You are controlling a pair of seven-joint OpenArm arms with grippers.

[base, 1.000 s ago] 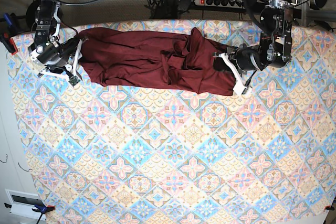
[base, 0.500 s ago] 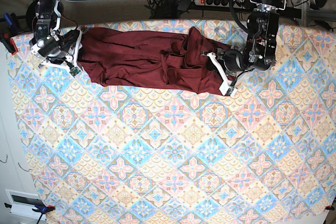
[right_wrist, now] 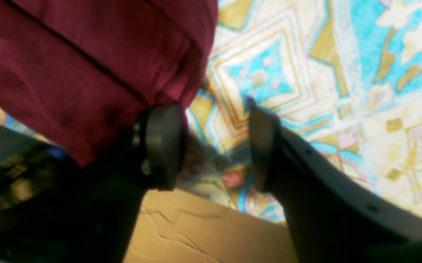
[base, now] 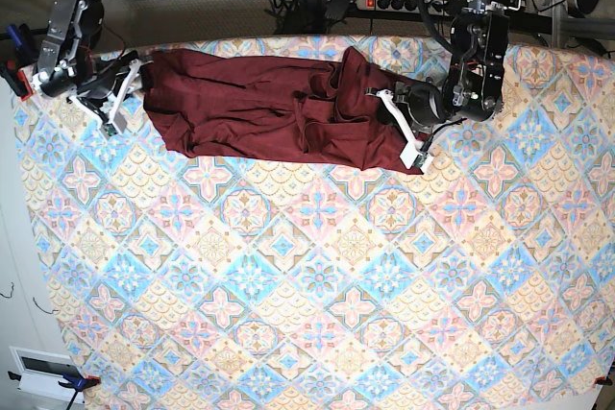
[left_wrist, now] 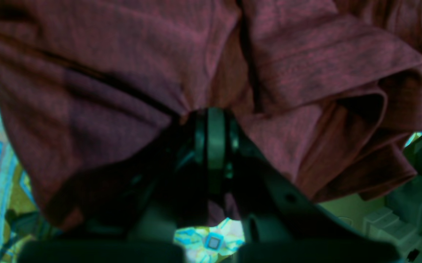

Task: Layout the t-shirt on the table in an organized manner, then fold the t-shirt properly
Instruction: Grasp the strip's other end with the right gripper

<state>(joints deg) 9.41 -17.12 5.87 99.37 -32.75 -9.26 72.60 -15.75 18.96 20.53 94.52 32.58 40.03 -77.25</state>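
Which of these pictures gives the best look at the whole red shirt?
The base view: the t-shirt lies bunched along the table's far edge, seen end to end. The left wrist view shows only creased folds, the right wrist view one blurred corner.

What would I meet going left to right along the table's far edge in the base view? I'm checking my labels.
Right hand → t-shirt → left hand → bare table.

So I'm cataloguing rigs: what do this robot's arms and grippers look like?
Both arms are black, jointed, with black cables trailing back. The left gripper and right gripper have white finger brackets in the base view; up close, dark grey fingers with rounded pads.
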